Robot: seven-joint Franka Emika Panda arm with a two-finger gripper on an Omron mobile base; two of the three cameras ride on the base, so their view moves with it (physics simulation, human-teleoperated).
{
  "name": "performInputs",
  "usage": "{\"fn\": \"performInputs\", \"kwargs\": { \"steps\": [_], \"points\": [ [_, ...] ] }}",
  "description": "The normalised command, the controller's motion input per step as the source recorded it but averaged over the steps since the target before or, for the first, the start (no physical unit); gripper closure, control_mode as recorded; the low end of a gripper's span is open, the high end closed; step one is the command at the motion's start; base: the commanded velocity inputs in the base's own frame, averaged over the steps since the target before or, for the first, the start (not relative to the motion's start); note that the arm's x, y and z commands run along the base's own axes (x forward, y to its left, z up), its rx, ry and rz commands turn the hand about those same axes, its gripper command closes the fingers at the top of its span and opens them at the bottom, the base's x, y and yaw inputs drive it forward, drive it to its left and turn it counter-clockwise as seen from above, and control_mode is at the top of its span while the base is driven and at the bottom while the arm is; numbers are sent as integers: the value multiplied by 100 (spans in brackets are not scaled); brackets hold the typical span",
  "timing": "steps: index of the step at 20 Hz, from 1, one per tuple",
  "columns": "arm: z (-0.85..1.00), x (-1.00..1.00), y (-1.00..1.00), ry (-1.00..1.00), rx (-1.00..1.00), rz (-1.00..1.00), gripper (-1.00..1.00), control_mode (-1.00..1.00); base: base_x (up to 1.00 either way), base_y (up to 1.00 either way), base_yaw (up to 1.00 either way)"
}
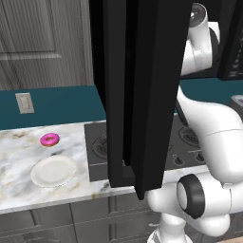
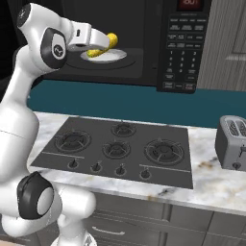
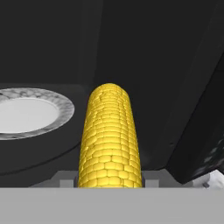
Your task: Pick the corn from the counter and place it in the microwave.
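Inside the microwave (image 2: 144,43) (door (image 1: 137,95) blocks the left view), jaws clamp the corn (image 3: 109,140) above its turntable plate (image 3: 26,113).

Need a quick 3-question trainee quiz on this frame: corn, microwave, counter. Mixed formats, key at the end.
1. True or false: the gripper holds the corn inside the open microwave.
2. Multiple choice: what lies beside the white plate on the counter? A) a pink donut B) a toaster C) a second corn cob
3. Fill in: in the hand view, the corn hangs next to the microwave's round ____, not yet resting on it.

Key: 1 true; 2 A, the pink donut; 3 turntable plate.
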Motion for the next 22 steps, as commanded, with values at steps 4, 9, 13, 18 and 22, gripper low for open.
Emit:
{"fn": "performInputs", "kwargs": {
  "steps": [4, 9, 13, 18, 22],
  "points": [
    [-19, 24, 14, 0, 4, 8, 100, -100, 0, 0, 0],
    [-1, 38, 7, 1, 3, 6, 100, -100, 0, 0, 0],
    [0, 29, 11, 2, 4, 5, 100, -100, 0, 0, 0],
    [-2, 20, 21, 8, 6, 3, 100, -100, 0, 0, 0],
    [-2, 34, 19, 5, 8, 0, 100, -100, 0, 0, 0]
  ]
}}
